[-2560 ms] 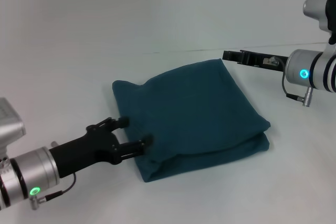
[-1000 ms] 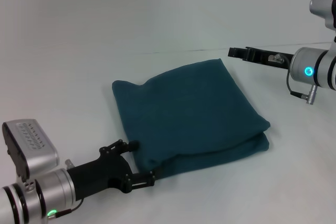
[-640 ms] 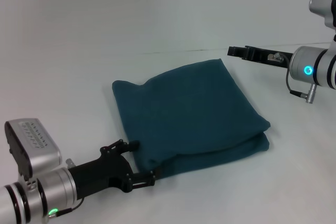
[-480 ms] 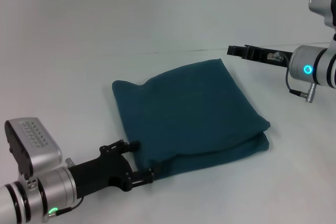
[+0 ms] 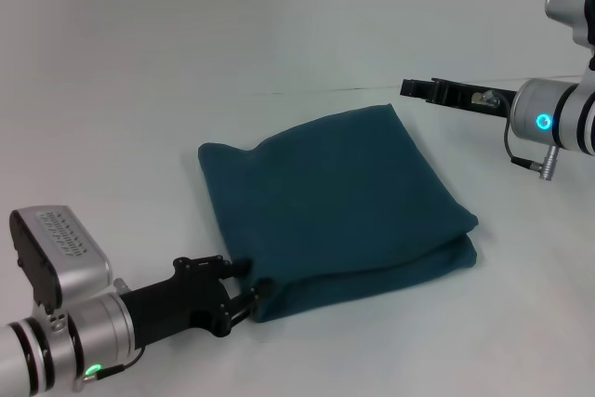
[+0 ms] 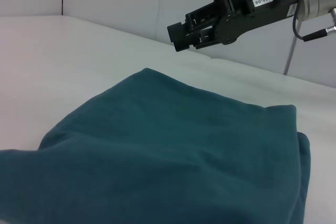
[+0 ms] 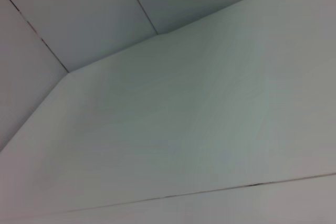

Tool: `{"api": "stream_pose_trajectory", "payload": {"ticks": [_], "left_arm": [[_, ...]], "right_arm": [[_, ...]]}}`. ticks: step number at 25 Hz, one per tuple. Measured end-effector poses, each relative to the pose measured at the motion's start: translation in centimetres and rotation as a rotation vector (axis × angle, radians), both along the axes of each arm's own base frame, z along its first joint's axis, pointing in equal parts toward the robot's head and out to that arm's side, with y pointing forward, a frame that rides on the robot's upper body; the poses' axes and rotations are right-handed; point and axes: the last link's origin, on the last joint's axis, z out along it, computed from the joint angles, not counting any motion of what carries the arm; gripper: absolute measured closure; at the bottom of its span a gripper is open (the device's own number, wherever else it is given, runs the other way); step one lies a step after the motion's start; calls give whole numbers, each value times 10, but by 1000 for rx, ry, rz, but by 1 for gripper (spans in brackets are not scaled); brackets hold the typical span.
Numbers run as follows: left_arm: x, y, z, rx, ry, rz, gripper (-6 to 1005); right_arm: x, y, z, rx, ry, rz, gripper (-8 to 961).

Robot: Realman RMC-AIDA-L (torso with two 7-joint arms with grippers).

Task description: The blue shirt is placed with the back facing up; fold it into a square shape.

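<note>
The blue shirt (image 5: 335, 202) lies folded into a rough square on the white table, plain side up. It fills the lower part of the left wrist view (image 6: 157, 150). My left gripper (image 5: 251, 279) is at the shirt's near left corner, its fingers drawn in on the folded edge there. My right gripper (image 5: 410, 88) hangs empty above the table just beyond the shirt's far right corner, fingers partly open. It also shows in the left wrist view (image 6: 179, 28). The right wrist view shows only table and wall.
The white table (image 5: 139, 118) runs all around the shirt, with a thin seam line (image 5: 316, 90) behind it. A pale wall stands at the back.
My left gripper moved down along the shirt's left edge to the near corner. Its fingers, spread half a second ago, have drawn in on the edge. The right gripper barely moved.
</note>
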Motion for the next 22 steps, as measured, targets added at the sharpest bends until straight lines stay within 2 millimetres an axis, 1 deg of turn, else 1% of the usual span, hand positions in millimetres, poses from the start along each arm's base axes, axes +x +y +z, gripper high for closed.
{"api": "stream_pose_trajectory", "payload": {"ticks": [6, 11, 16, 22], "left_arm": [[0, 1, 1, 2, 2, -3, 587], [1, 4, 4, 16, 5, -7, 828], [-1, 11, 11, 52, 24, -6, 996], [-3, 20, 23, 101, 43, -4, 996]], "right_arm": [[0, 0, 0, 0, 0, 0, 531], [0, 0, 0, 1, -1, 0, 531], [0, 0, 0, 1, -1, 0, 531], [-1, 0, -1, 1, 0, 1, 532]]}}
